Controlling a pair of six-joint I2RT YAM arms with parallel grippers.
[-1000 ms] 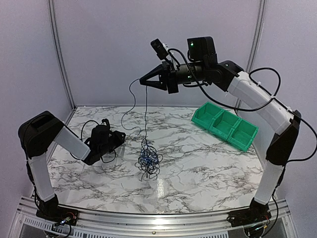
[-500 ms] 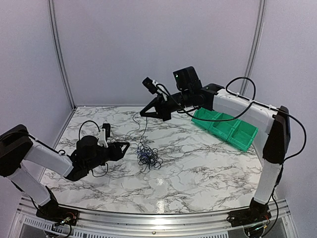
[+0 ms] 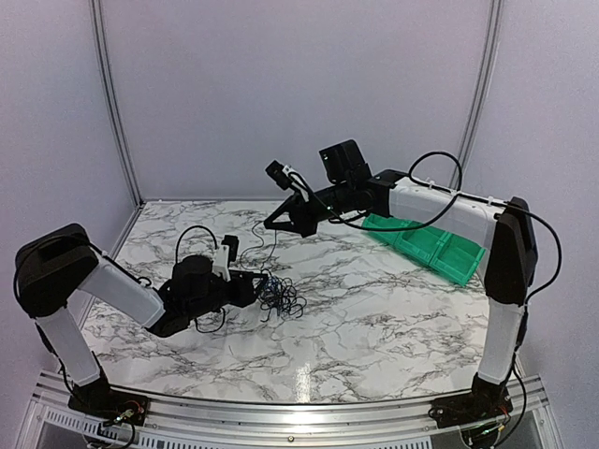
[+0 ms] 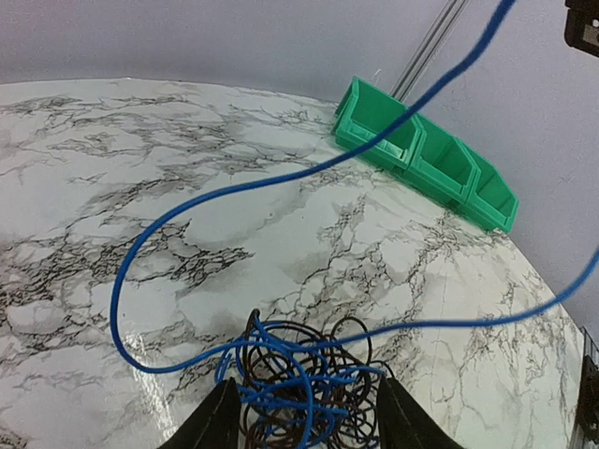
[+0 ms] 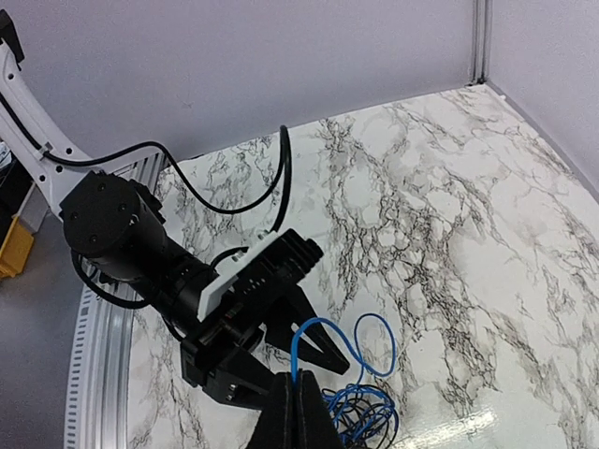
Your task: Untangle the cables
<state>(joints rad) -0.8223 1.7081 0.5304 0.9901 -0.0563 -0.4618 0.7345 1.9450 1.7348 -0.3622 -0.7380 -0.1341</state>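
Note:
The cables (image 3: 284, 297) lie on the marble table as a small wad of blue and black loops. My left gripper (image 3: 256, 285) is low at the wad's left side. In the left wrist view it (image 4: 308, 385) is open, with the wad (image 4: 301, 360) between its fingers. My right gripper (image 3: 270, 223) hangs above and behind the wad. In the right wrist view it (image 5: 298, 378) is shut on the blue cable (image 5: 375, 316), which loops up from the wad (image 5: 360, 412). The same blue cable arcs across the left wrist view (image 4: 187, 210).
A green three-compartment bin (image 3: 426, 238) stands at the back right of the table, also in the left wrist view (image 4: 426, 154). A strand of the blue cable hangs behind the wad. The left arm's fingers (image 5: 314, 327) fill the lower left of the right wrist view.
My right gripper has come down and toward the table with the blue cable, so the wad settled flat. My left gripper has moved right until its fingers stand around the wad.

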